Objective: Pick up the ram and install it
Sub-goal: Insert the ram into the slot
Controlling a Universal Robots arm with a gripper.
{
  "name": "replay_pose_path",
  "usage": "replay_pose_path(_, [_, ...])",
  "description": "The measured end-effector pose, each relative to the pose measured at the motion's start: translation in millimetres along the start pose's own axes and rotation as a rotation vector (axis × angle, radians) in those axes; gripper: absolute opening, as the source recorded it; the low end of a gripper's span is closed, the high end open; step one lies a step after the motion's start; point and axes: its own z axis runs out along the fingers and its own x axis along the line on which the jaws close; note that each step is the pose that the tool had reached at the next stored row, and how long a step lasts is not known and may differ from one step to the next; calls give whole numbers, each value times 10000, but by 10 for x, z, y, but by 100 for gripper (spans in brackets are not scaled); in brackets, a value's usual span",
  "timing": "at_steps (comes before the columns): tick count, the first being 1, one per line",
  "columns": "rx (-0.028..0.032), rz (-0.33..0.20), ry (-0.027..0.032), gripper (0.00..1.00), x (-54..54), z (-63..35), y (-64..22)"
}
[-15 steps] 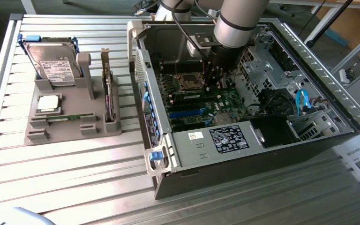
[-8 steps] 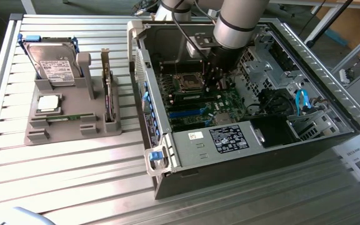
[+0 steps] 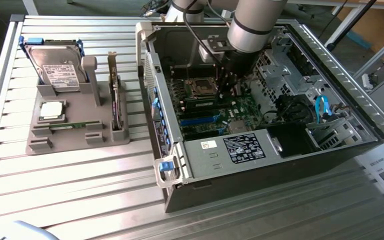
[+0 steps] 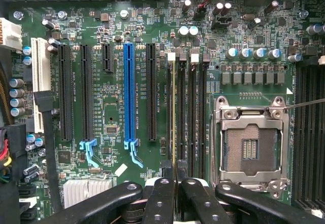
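Seen edge-on in the wrist view, the ram (image 4: 174, 112) is a thin pale-edged green stick running along the outermost of several black memory slots (image 4: 192, 112) on the motherboard. My gripper (image 4: 174, 177) is shut on its near end, one black fingertip pressed to each side. Whether the stick is seated in the slot or just above it I cannot tell. In the exterior view the gripper (image 3: 229, 89) is deep inside the open computer case (image 3: 178, 165), beside the processor socket (image 3: 200, 88).
The empty processor socket (image 4: 249, 148) lies next to the memory slots, with a blue expansion slot (image 4: 130, 92) on their other side. On the exterior view's left a grey holder (image 3: 65, 142) carries a hard drive (image 3: 57, 70), a silver processor (image 3: 52, 110), an upright expansion card (image 3: 115, 95) and a thin green strip (image 3: 68, 126).
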Motion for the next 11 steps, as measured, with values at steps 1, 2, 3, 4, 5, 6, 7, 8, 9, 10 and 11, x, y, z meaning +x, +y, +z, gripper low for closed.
replay_pose_path(1, [1,0,-1,12,0,3,0])
replay_pose_path(2, [1,0,0,12,0,6,0])
replay_pose_path(3, [2,0,0,12,0,9,0])
replay_pose_path(4, [2,0,-1,12,0,13,0])
replay_pose_path(5, [3,0,-1,12,0,17,0])
replay_pose_path(6, [4,0,-1,12,0,21,0])
replay_pose_path(7, [4,0,0,12,0,24,0])
replay_pose_path(8, [5,0,0,12,0,27,0])
replay_pose_path(9, [6,1,0,12,0,31,0])
replay_pose_path(10, [6,0,0,12,0,34,0])
replay_pose_path(11, [7,0,1,12,0,37,0])
